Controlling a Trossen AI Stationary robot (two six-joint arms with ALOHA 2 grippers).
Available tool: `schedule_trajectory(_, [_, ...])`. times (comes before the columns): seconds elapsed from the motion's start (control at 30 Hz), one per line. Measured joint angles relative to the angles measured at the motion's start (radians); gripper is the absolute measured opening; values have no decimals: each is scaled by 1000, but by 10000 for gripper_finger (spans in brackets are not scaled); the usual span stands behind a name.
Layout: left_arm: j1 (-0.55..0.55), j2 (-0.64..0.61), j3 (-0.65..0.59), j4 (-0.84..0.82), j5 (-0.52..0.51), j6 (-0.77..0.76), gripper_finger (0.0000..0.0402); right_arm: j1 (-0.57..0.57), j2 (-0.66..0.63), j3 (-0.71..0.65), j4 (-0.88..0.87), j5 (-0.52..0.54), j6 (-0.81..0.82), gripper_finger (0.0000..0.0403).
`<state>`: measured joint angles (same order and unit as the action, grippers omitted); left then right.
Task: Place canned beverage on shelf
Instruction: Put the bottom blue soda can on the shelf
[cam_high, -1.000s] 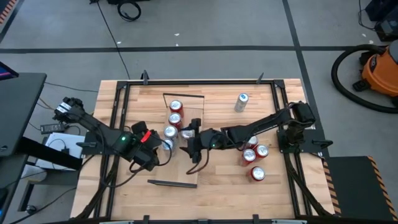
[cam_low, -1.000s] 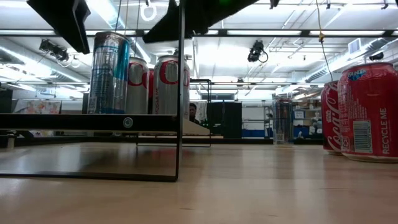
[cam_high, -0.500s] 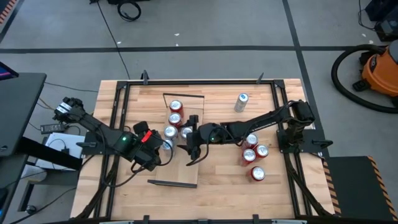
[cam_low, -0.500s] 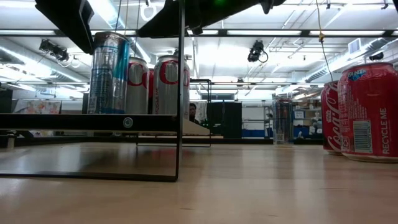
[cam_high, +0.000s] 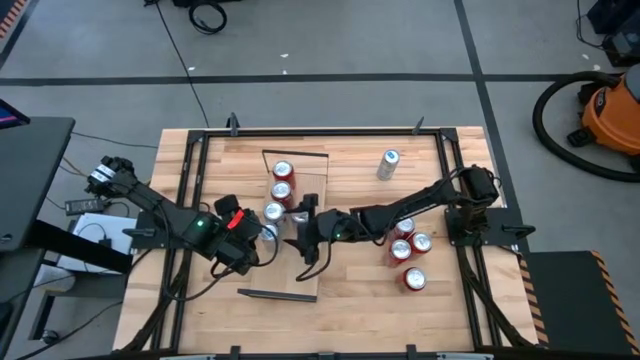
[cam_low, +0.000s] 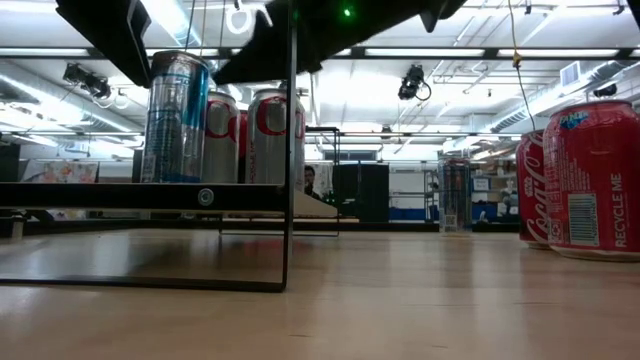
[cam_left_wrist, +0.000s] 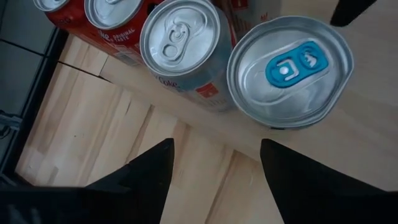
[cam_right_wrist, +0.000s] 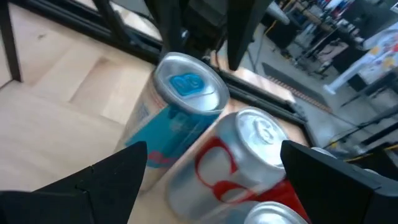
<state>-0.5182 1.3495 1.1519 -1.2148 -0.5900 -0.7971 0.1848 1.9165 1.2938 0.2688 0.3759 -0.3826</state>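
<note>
Cans already stand in a row on the shelf, and the newest of them looks to be the blue-tab can, upright at the end of the line beside a silver-and-red can. It sits close to the board's long edge, with bare wood running on past it.

Left gripper hovers right above that can, fingers partly open and nothing between them. Right gripper is over the shelf from the other side, spread wide and empty, looking down on the same pair of cans. From table height the blue-tab can stands straight on the board, both arms dark shapes above it.

My guess is the cans are packed close to keep room for more: several red cans wait near the right arm's base and a lone silver can stands toward the far edge. With both arms crowded over one spot, a careless lift could clip that can.
</note>
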Motion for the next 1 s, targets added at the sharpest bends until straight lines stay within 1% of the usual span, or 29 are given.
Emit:
schedule_trajectory(0.2, [6, 0, 0, 8, 0, 0, 249, -10, -2, 1, 21, 20, -35, 380])
schedule_trajectory(0.5, [26, 0, 0, 21, -8, 20, 249, -27, -2, 1, 55, -46, -32, 380])
schedule_trajectory(0.7, [40, 0, 0, 19, -14, 27, 249, -25, 31, 1, 112, -88, -31, 380])
schedule_trajectory(0.83, [40, 0, 0, 27, -15, 27, 249, -25, 47, 0, 95, -80, -32, 380])
schedule_trajectory(1.0, [40, 0, 0, 17, -16, 32, 249, -25, 41, 0, 90, -33, -33, 380])
